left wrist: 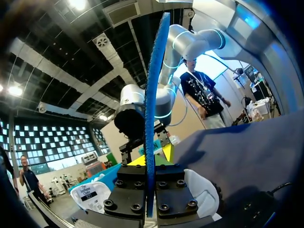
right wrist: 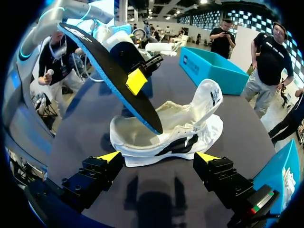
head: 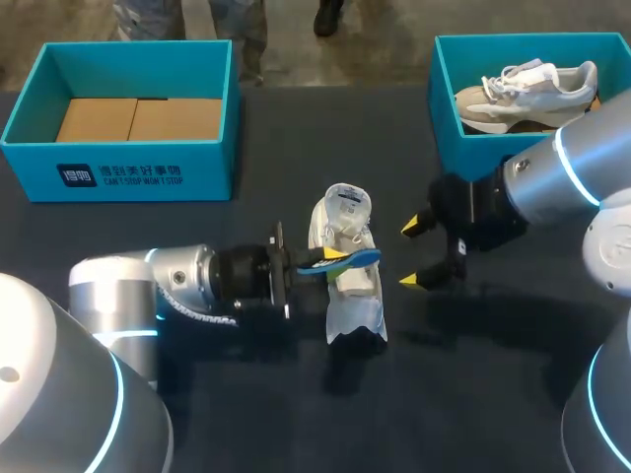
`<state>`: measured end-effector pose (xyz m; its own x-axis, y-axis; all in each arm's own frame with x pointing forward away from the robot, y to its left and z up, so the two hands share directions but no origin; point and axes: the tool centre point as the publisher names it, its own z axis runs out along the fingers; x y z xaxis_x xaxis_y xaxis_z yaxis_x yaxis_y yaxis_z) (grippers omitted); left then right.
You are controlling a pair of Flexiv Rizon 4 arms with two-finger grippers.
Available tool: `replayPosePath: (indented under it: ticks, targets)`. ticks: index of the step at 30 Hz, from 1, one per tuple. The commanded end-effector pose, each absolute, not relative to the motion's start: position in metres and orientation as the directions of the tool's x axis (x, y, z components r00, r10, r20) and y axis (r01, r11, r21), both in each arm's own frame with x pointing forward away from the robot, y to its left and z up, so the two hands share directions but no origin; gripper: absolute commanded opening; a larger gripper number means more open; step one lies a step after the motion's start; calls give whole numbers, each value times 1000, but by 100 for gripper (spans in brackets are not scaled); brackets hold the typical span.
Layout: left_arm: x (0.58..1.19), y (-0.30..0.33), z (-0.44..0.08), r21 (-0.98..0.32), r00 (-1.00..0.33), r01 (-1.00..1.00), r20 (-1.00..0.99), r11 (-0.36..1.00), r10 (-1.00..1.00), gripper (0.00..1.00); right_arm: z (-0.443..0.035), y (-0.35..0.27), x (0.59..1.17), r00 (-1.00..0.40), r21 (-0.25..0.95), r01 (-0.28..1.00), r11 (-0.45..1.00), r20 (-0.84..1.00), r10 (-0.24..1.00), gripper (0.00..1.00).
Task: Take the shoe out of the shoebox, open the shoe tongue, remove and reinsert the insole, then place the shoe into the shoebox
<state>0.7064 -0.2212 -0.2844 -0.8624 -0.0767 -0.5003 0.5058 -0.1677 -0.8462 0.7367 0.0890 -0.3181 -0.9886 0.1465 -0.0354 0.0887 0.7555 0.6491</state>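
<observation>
White, the shoe (head: 353, 296) stands on its sole in the middle of the dark table (head: 493, 394), outside both boxes, with its tongue lifted up and the mouth open. Over that mouth slants the blue-edged black insole (head: 357, 259). In the right wrist view its lower end (right wrist: 111, 76) dips toward the opening of the shoe (right wrist: 166, 137), though I cannot tell whether it touches inside.

The left gripper (head: 333, 258) comes in from the side and is clamped on the insole. In its own view the thin blue edge (left wrist: 152, 109) runs straight up from between the two closed fingers (left wrist: 130, 190).

The right gripper (head: 414, 253) hangs just beside the shoe on the other side. Its yellow-tipped fingers (right wrist: 109, 156) stand wide apart and hold nothing, and the shoe lies just ahead of them, not touching.

At the table's far edge are two teal boxes. The left shoebox (head: 118, 163) holds brown cardboard, and the right shoebox (head: 444, 108) holds a second shoe (head: 523, 94).
</observation>
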Motion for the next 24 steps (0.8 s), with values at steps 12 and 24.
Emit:
replayPosePath:
  ticks: [12,24]
  targets:
    - [710,-224,-299,-846,-858,514,-506,-143,-87,0,-326,91,736,-990,649,98,755,-12,138,100]
    - [716,-233,-308,-848,-857,515,-509,-122,-82,0,-326,91,736,-990,649,98,755,-12,138,100]
